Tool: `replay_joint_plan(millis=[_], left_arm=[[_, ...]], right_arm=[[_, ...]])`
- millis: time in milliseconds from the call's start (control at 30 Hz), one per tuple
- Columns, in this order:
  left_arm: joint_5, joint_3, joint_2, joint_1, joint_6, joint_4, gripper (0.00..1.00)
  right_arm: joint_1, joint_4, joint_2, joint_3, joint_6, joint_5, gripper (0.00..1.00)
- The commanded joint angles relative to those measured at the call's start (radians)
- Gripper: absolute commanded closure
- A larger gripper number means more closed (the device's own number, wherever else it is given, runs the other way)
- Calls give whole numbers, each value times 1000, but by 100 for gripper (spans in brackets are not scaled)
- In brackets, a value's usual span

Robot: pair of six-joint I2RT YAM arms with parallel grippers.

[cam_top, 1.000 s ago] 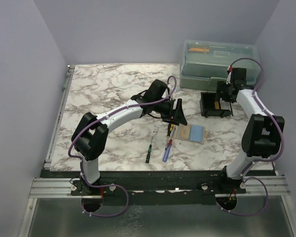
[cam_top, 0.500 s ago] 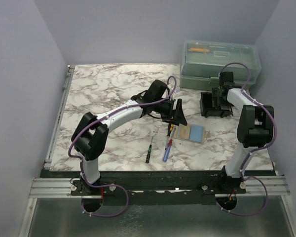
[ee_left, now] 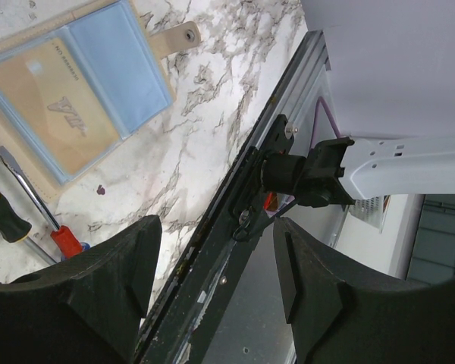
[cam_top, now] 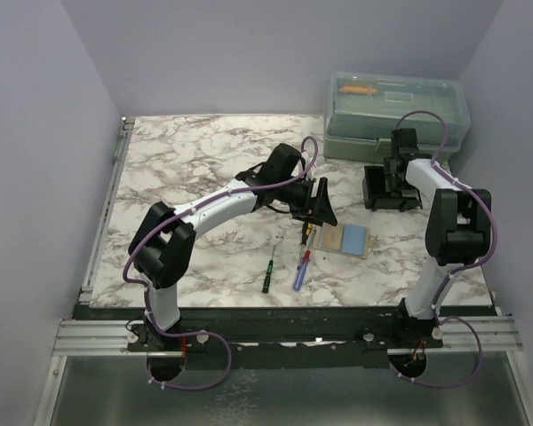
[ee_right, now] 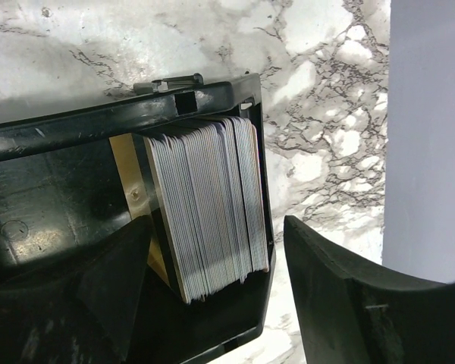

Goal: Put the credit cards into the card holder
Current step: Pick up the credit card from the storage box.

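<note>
Where the cards stand: the cards [ee_right: 208, 205] are packed on edge as one pale grey stack at one end of a black tray [ee_right: 61, 125]. They are straight beneath the right pincer [ee_right: 212, 258] and between its two fingers as its own camera sees them.
Right pincer: released, with the fingers wide apart and nothing in them. Whether the tips touch the tray cannot be told.
Tray: on the table [cam_top: 195, 160] under the right pincer, with a green toolbox [cam_top: 395, 111] just beyond it.
Tan card: one tan card [ee_left: 49, 106] sits inside a clear bluish pocket of the holder.
Holder: the holder [ee_left: 129, 64] lies unfolded and flat on the table with its snap tab [ee_left: 174, 36] sticking out. It is just beside the left pincer [ee_left: 212, 265], on that pincer's right. It is well apart from the right pincer, toward the arm bases from it.
Left pincer: released, fingers apart and empty, hanging above the table and off the holder.
Screwdrivers: a yellow-and-black screwdriver [ee_left: 0, 216] and a red-ended screwdriver [ee_left: 64, 241] lie just beside the holder, near the left pincer. A green screwdriver [cam_top: 267, 275] lies farther from it, toward the bases.
</note>
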Motion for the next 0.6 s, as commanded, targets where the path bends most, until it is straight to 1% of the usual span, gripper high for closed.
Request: replay_joint_plan(millis=[0, 67, 167, 333, 367, 400, 567], left_arm=[[27, -7, -12, 6, 1, 19, 33], [29, -7, -12, 7, 1, 19, 33], [29, -8, -12, 8, 0, 23, 33], [30, -8, -13, 8, 1, 19, 33], [-17, -8, -13, 8, 1, 19, 33], [27, -8, -13, 8, 1, 20, 33], [32, -8, -15, 8, -1, 21, 33]], right_arm=[[6, 21, 21, 26, -26, 68, 31], [12, 19, 29, 26, -29, 76, 33], [16, 15, 39, 29, -32, 83, 40], [16, 11, 43, 30, -36, 94, 49], [16, 11, 42, 30, -38, 97, 51], [16, 10, 42, 30, -40, 99, 53], [36, 7, 42, 30, -45, 126, 55]])
